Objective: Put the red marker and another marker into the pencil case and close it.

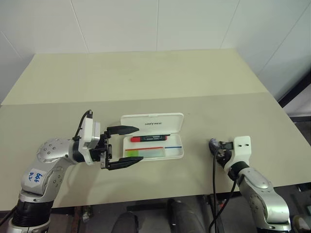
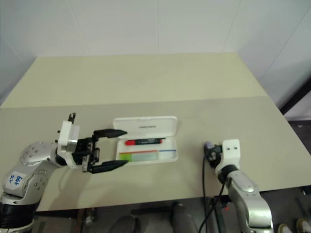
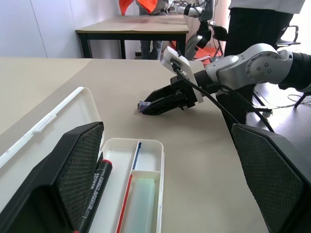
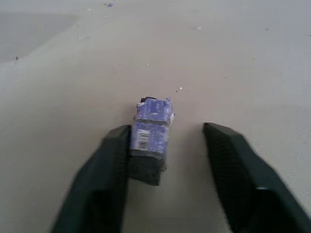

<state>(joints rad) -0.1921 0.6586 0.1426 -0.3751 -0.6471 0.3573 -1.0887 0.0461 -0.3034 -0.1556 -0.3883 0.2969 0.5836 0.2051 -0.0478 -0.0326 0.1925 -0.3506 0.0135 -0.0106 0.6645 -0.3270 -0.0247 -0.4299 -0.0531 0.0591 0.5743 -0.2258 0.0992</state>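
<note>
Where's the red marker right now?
In the head views the red marker lies inside the open pencil case, in the compartment nearest the lid, above the green highlighter, right of the left claw.

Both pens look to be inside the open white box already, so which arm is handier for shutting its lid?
Probably the left: its open gripper sits right beside the pencil case, near the lid. The right gripper is off by a small eraser.

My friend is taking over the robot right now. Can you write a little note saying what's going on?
Left gripper: open, at the left end of the pencil case, holding nothing.
Right gripper: fingers apart around a small purple-wrapped eraser on the table, one finger touching it, not clamped.
Done: red marker and green highlighter lie inside the case.
Left: shut the lid, which is open.
</note>
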